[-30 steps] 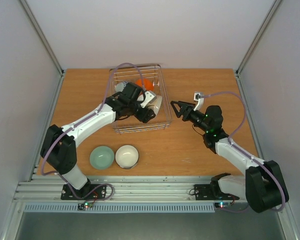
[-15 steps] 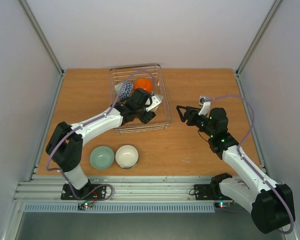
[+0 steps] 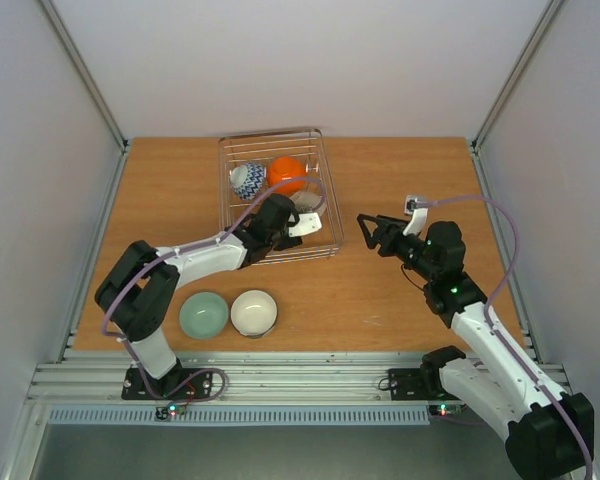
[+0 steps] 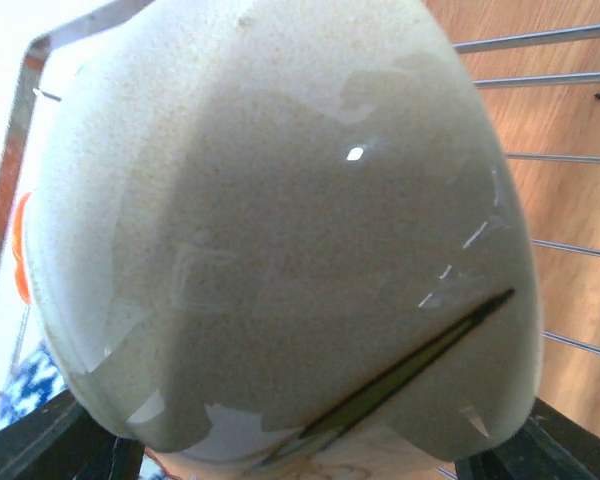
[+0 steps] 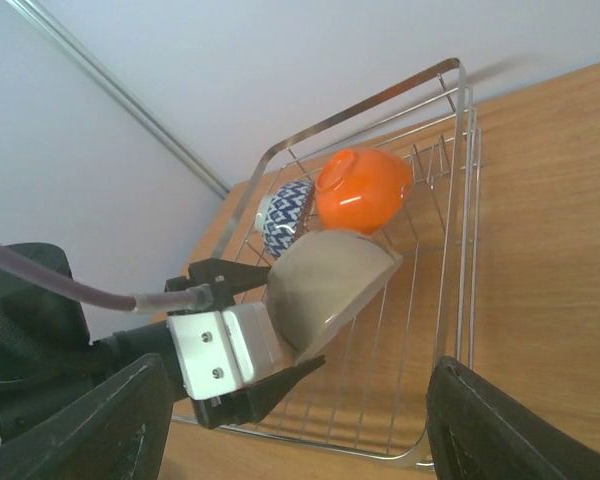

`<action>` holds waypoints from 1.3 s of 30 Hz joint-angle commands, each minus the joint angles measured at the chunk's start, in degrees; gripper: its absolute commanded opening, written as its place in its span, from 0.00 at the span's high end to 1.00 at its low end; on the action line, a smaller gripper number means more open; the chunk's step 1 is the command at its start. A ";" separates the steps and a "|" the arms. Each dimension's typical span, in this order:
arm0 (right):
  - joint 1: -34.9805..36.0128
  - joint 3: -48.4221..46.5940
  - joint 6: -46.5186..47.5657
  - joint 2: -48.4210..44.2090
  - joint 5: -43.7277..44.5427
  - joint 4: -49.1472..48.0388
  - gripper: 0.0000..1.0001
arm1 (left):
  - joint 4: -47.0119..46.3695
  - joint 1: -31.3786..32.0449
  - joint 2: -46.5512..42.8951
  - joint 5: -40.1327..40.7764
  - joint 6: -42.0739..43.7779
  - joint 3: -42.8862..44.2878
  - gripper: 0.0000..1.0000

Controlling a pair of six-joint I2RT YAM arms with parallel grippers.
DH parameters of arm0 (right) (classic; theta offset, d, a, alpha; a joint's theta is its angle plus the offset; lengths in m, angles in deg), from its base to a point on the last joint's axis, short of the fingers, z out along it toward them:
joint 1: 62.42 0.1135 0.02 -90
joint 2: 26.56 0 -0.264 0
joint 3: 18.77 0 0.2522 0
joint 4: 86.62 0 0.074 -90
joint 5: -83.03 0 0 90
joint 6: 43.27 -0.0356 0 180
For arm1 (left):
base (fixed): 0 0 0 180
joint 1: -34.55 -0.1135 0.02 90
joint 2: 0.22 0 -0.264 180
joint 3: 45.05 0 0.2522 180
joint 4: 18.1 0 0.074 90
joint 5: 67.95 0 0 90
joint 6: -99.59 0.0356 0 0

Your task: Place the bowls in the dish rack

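Bowls are split between the dish rack (image 5: 468,200) and the table (image 3: 380,300). Inside the rack, a beige bowl (image 5: 335,280) lies tilted between the widely spread fingers of the left gripper (image 5: 290,318); whether it is clamped cannot be told. Just beyond that gripper, an orange bowl (image 5: 363,190) and a blue-patterned bowl (image 5: 288,215) are lodged. In front of the rack, a pale green bowl (image 3: 203,314) and a white bowl (image 3: 253,312) sit upright on the table. The right gripper (image 3: 368,228) is held open and empty outside the rack.
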State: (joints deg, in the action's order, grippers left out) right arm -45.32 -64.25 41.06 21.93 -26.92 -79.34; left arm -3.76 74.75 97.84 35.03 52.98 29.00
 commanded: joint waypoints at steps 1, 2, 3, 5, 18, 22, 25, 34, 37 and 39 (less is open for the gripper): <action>0.21 0.85 0.18 -1.74 -0.29 1.36 0.31 | -15.47 -0.10 0.56 1.27 10.70 -0.13 0.99; 0.21 0.94 0.10 -2.12 -0.31 1.46 0.30 | -16.11 -0.18 0.76 1.27 11.63 -0.36 1.00; 0.21 1.08 -0.03 -2.38 -0.38 1.55 0.31 | -16.65 -0.21 0.85 1.27 12.76 -0.35 0.99; 0.21 1.22 -0.10 -2.84 -0.54 1.71 0.31 | -17.70 -0.32 0.99 1.40 14.37 -0.33 1.00; 0.21 1.99 -0.29 -5.18 -0.68 2.46 0.30 | -15.87 -0.30 5.55 5.39 21.80 2.30 1.00; 0.21 2.10 -0.53 -5.30 -0.99 2.26 0.31 | -19.19 -0.31 5.94 5.09 25.34 0.56 1.00; 0.21 2.11 -0.59 -5.61 -1.15 2.39 0.31 | -23.86 -0.76 6.18 3.71 29.21 -1.71 1.00; 0.21 2.19 -0.67 -7.22 -1.15 3.14 0.30 | -33.19 -3.45 5.83 -5.06 34.49 -7.46 1.00; 0.21 2.19 -0.72 -7.27 -1.36 3.06 0.31 | -36.52 -4.26 6.35 -7.36 36.07 -8.87 0.99; 0.21 2.19 -0.79 -7.10 -1.47 2.89 0.30 | -35.69 -4.76 6.43 -8.64 35.90 -8.70 0.99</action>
State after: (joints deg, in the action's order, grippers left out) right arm -45.32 -62.22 40.77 15.31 -27.53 -76.24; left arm -27.91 70.82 104.49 31.18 87.12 20.30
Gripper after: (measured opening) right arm 0.694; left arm 0.727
